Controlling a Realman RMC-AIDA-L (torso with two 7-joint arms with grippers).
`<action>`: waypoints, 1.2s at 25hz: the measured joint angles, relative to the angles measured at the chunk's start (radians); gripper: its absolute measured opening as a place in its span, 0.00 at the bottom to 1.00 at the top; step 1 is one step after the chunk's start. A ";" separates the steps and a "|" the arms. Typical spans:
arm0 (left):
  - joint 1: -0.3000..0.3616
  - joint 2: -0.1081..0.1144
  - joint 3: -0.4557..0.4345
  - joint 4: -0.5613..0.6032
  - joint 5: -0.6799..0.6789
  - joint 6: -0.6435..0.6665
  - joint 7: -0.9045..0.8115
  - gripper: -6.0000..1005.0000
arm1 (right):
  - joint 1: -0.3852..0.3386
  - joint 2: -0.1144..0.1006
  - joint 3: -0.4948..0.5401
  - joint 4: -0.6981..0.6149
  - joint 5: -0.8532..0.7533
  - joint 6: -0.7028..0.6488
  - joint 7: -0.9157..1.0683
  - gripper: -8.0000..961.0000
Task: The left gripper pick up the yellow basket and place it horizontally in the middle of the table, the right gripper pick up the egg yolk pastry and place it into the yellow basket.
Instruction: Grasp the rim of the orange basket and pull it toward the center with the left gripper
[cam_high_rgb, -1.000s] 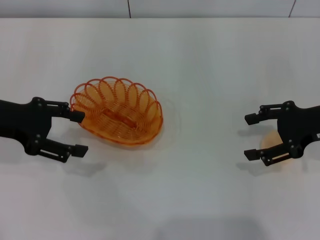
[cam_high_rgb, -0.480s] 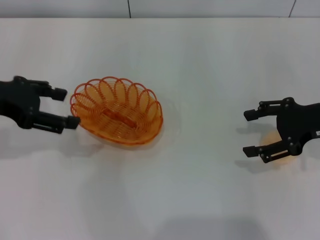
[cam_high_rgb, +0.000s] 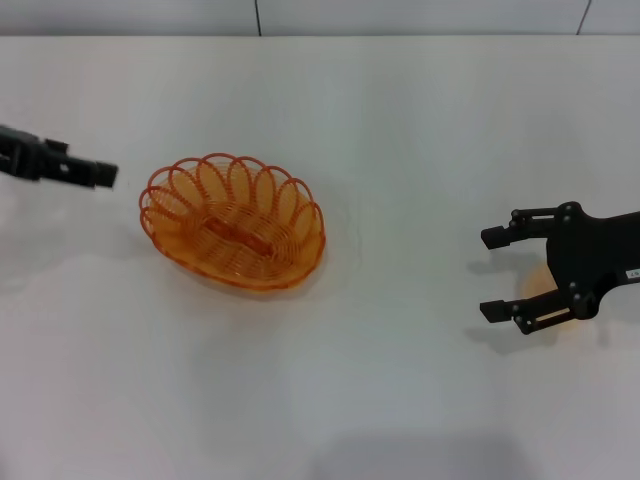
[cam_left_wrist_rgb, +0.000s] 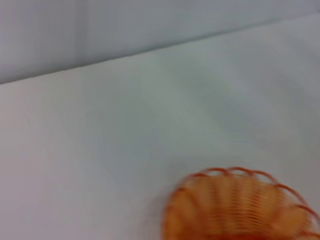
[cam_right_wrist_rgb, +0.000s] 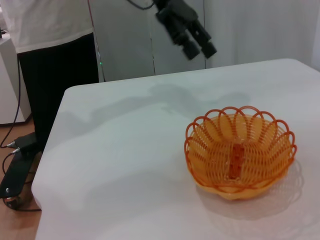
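The yellow basket (cam_high_rgb: 232, 222) sits upright on the white table (cam_high_rgb: 400, 120), left of the middle, and nothing holds it. It also shows in the left wrist view (cam_left_wrist_rgb: 240, 207) and the right wrist view (cam_right_wrist_rgb: 239, 152). My left gripper (cam_high_rgb: 105, 175) is at the far left, apart from the basket and raised; the right wrist view shows it (cam_right_wrist_rgb: 200, 49) open and empty. My right gripper (cam_high_rgb: 489, 275) is open at the right. The egg yolk pastry (cam_high_rgb: 537, 284) lies under it, mostly hidden behind the fingers.
A person in a white top and dark trousers (cam_right_wrist_rgb: 55, 50) stands beyond the table's left end. Cables and a black stand (cam_right_wrist_rgb: 17, 170) lie on the floor there. A wall line runs along the table's far edge (cam_high_rgb: 258, 20).
My left gripper has drawn back from the basket's left rim, up and to the far left. The basket stays in place. My right gripper has shifted slightly nearer, still open over the pastry.
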 joint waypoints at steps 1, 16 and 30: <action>-0.011 0.006 0.000 0.000 0.024 -0.013 -0.043 0.86 | 0.000 0.000 0.000 0.000 -0.001 0.001 0.000 0.91; -0.147 0.021 0.006 -0.182 0.280 -0.186 -0.167 0.86 | 0.003 0.009 -0.004 0.001 -0.004 0.004 -0.025 0.91; -0.227 -0.030 0.009 -0.434 0.273 -0.355 -0.056 0.86 | 0.010 0.011 -0.028 0.002 0.001 0.006 -0.027 0.91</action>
